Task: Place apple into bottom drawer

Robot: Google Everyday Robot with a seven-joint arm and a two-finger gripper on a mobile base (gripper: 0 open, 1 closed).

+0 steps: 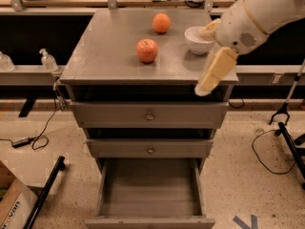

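Note:
The red apple (147,50) with yellowish patches sits on the grey cabinet top (105,56), near its middle. The bottom drawer (150,192) is pulled out below, its plain grey inside bare. My gripper (206,86) hangs from the white arm (257,13) at the right, over the front right corner of the cabinet top. It is to the right of the apple, apart from it, and holds nothing that I can see.
An orange fruit (161,23) lies at the back of the cabinet top and a white bowl (198,38) stands to its right, partly behind my arm. Two shut knobbed drawers (149,115) are above the open one. A cardboard box (14,209) and cables lie on the floor.

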